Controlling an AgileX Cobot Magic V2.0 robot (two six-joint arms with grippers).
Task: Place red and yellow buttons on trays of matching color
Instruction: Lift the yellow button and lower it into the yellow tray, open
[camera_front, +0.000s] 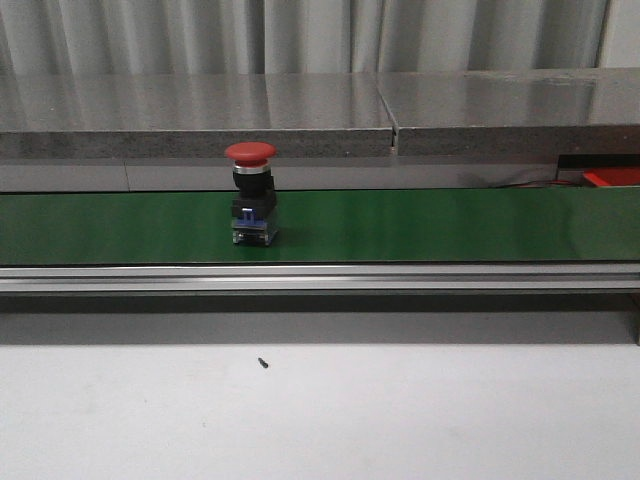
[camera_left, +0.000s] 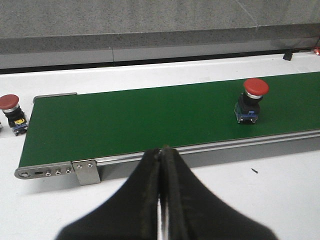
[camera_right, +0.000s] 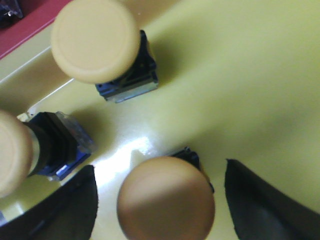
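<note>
The right gripper (camera_right: 160, 200) hung over the yellow tray (camera_right: 250, 75) with its fingers (camera_right: 260, 205) spread wide either side of a yellow button (camera_right: 166, 200); gaps showed on both sides of the cap, so it seemed to grip nothing. Two more yellow buttons shared the tray, both upright, one of them just beside the gripper's left-hand finger. The risk, as a judgement, lay in that crowding: a lift with any sideways drift could clip the button beside that finger or topple the one between the fingers, and a strip of red tray (camera_right: 30, 25) sat right at the yellow tray's edge. The left gripper (camera_left: 162, 200) hovered pressed shut and empty off the near edge of the belt (camera_left: 135, 120), towards its end. A red button (camera_left: 251, 102) stood upright on the belt, well apart from it and nearer the near edge. If the belt ran, the button could be out of place for a late grab. A second red button (camera_left: 12, 112) stood on the white table (camera_left: 280, 195) just past the belt's end.
</note>
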